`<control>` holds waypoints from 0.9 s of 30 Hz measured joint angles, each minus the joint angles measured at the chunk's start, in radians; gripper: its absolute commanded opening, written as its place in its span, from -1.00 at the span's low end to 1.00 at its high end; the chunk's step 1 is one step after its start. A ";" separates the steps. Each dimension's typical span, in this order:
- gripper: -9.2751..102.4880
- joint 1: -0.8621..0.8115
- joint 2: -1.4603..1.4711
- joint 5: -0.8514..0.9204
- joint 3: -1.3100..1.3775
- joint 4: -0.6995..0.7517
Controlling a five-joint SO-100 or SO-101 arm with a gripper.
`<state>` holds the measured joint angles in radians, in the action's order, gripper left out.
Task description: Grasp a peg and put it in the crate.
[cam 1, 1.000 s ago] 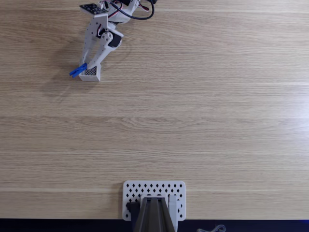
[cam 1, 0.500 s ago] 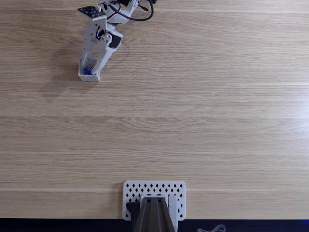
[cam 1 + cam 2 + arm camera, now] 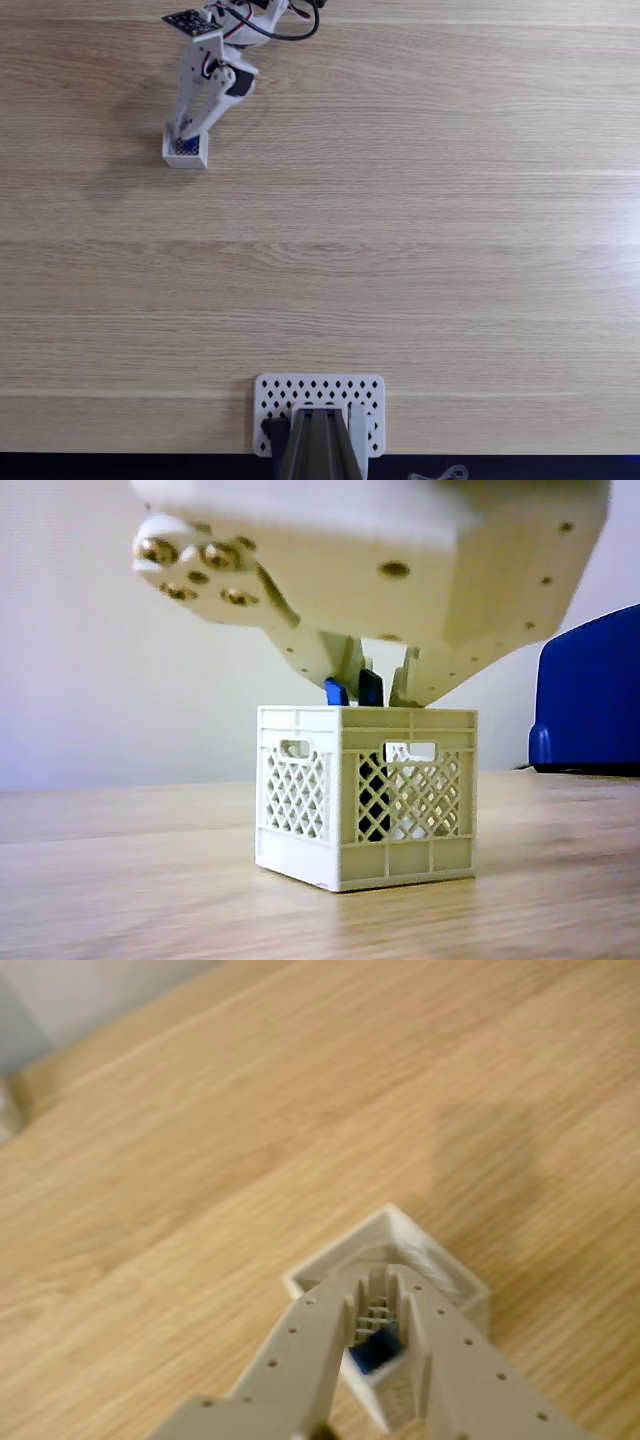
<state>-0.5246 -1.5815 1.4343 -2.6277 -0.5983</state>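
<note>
On pale wood table (image 3: 420, 230), crate (image 3: 365, 795), peg (image 3: 337, 691)

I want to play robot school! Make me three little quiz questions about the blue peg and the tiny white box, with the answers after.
1. True or false: the peg lies flat on the table, far from the crate.
2. Where are the tips of the tool in the wrist view? A) beside the crate B) over the crate's open top C) on the perforated plate
3. Fill in: in the other view, the peg's blue ends stick up just above the crate's ____.

Key
1. False: it stands in the crate.
2. B
3. rim
</note>
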 measured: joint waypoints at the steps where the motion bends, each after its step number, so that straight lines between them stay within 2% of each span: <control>1: -0.85 0.009 -0.017 -0.020 -0.009 0.000; 7: -0.85 0.118 -0.186 -0.236 -0.130 0.005; 12: -0.85 0.224 -0.376 -0.422 -0.261 0.075; 20: -0.85 0.353 -0.724 -0.606 -0.422 0.313; 27: -0.85 0.417 -0.982 -0.765 -0.428 0.589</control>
<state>-0.1074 -2.5633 0.6688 -3.0557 -0.0092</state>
